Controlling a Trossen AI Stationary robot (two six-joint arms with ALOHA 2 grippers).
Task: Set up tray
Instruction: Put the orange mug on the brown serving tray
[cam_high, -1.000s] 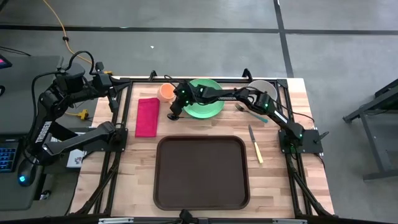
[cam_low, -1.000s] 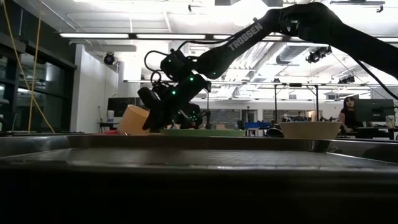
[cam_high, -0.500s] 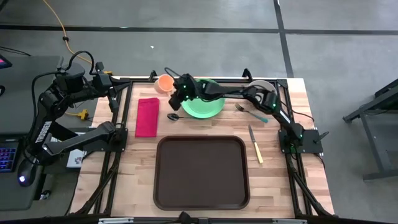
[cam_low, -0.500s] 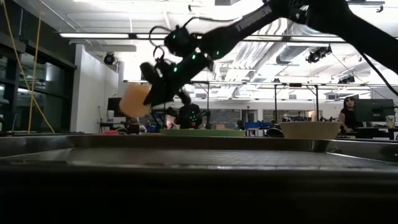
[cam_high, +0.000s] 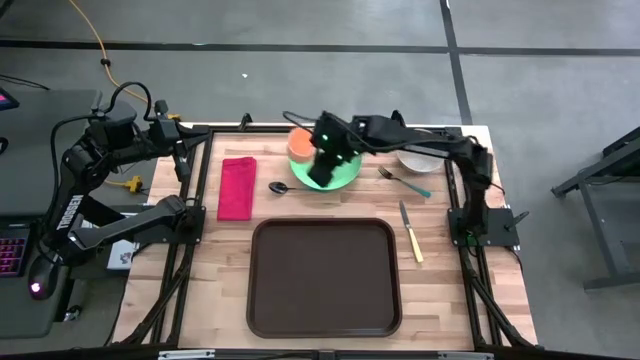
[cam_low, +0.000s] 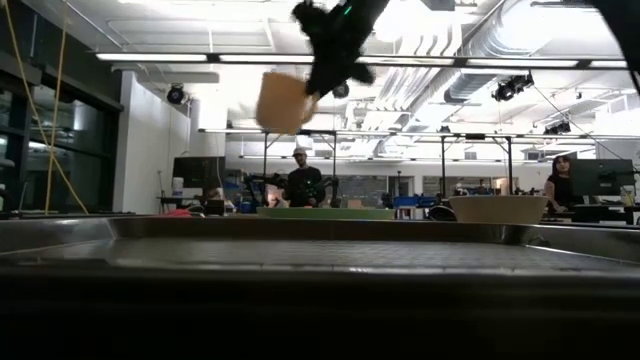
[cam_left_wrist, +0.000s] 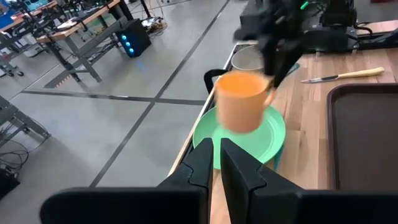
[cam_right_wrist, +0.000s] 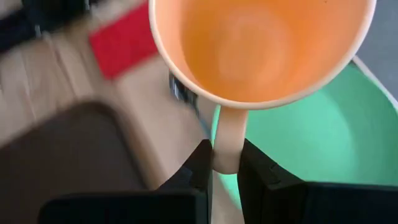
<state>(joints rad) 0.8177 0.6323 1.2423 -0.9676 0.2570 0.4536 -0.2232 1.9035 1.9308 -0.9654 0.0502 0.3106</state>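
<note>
My right gripper (cam_right_wrist: 225, 163) pinches the orange mug (cam_right_wrist: 261, 46) by its handle above the green plate (cam_high: 340, 175). My left gripper (cam_left_wrist: 217, 158), jaws nearly closed, waits off the table's edge. The tray (cam_high: 324, 277) lies bare.

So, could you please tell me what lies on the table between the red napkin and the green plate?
In the high view, a dark spoon lies on the wood between the red napkin and the green plate.

I can read only one word: faint white "TROSSEN" lettering along my left arm (cam_high: 66, 208), at nine o'clock of the table. Nothing else is legible.
</note>
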